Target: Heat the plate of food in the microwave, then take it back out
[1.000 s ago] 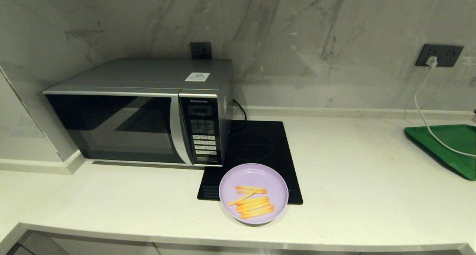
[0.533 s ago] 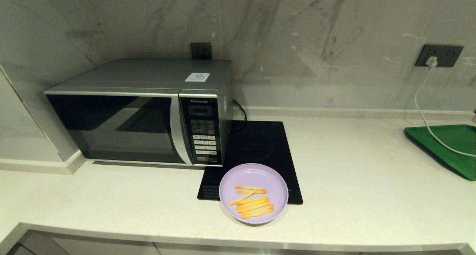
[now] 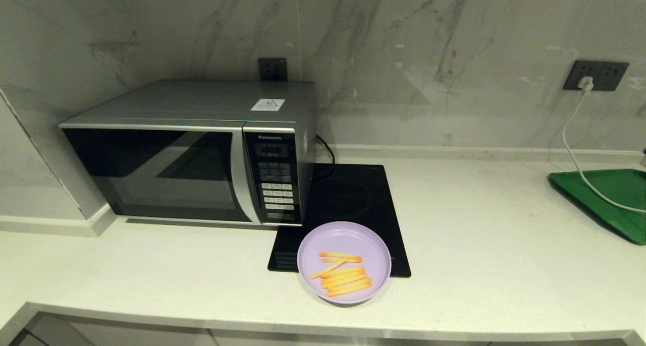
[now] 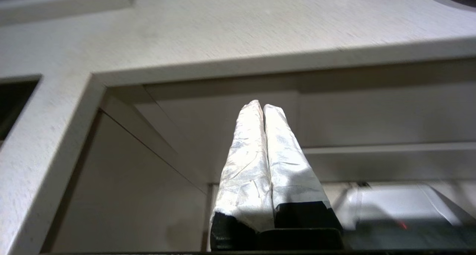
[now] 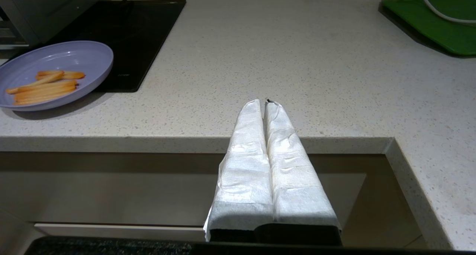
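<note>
The lilac plate of food rests near the counter's front edge, half over the black hob, with several orange-yellow sticks on it. The silver-grey microwave stands at the back left with its dark glass door closed. Neither arm shows in the head view. My left gripper is shut and empty, moving down above counter height near the front edge. My right gripper is also shut and empty, at the counter's front edge, to the right of the plate and apart from it.
A flat black induction hob lies right of the microwave. A green tray with a white cable across it sits at the far right. Bare counter lies between hob and tray. Cabinet fronts sit below.
</note>
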Robot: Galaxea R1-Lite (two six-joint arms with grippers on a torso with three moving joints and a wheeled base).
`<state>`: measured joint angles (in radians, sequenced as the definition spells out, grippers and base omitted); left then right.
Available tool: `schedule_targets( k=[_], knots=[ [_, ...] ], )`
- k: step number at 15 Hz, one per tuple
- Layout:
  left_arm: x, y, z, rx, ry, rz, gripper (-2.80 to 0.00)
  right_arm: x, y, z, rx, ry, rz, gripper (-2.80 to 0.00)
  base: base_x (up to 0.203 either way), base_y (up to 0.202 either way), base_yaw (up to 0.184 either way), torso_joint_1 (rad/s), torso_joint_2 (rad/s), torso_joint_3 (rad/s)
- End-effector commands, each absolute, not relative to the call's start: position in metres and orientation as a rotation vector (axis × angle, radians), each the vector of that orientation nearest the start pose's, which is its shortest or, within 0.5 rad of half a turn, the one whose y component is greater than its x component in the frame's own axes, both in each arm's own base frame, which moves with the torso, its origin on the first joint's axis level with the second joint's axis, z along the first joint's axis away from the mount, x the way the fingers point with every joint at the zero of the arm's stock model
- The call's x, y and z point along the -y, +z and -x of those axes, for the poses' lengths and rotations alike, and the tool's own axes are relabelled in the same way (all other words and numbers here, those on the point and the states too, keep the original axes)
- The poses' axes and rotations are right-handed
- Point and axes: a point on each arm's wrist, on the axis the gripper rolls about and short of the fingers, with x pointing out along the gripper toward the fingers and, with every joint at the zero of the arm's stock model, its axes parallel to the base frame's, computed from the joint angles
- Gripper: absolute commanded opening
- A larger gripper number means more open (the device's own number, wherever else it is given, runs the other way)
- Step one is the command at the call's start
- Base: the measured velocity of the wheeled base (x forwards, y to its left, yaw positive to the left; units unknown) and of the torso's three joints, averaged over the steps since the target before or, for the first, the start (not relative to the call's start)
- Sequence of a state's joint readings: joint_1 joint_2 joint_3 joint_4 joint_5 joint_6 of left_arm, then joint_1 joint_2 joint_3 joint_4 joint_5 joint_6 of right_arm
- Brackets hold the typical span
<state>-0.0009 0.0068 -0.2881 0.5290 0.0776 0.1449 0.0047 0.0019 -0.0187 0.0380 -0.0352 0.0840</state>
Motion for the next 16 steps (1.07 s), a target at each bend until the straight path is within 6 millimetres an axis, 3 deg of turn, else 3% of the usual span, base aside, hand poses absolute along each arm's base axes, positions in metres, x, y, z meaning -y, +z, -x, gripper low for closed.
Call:
schedule_targets(
  k=[1,3,6,16],
  knots=[
    [-0.002,0.099,0.03,0.093,0.108,-0.141,-2.8,0.001,0.077,0.024,-0.02,-0.032,-0.084,-2.8,0.0,0.0,0.0,0.0,0.0,0.0],
    [-0.001,0.102,0.028,0.201,0.069,-0.089,-2.8,0.001,0.077,0.024,-0.02,-0.032,-0.084,-2.8,0.0,0.0,0.0,0.0,0.0,0.0],
    [0.0,0.077,0.024,-0.005,0.006,-0.057,-2.8,0.001,0.077,0.024,-0.019,-0.032,-0.084,-2.8,0.0,0.0,0.0,0.0,0.0,0.0],
    [0.0,0.077,0.023,0.0,0.01,0.036,-2.8,0.001,0.077,0.024,-0.02,-0.032,-0.084,-2.8,0.0,0.0,0.0,0.0,0.0,0.0]
  ],
)
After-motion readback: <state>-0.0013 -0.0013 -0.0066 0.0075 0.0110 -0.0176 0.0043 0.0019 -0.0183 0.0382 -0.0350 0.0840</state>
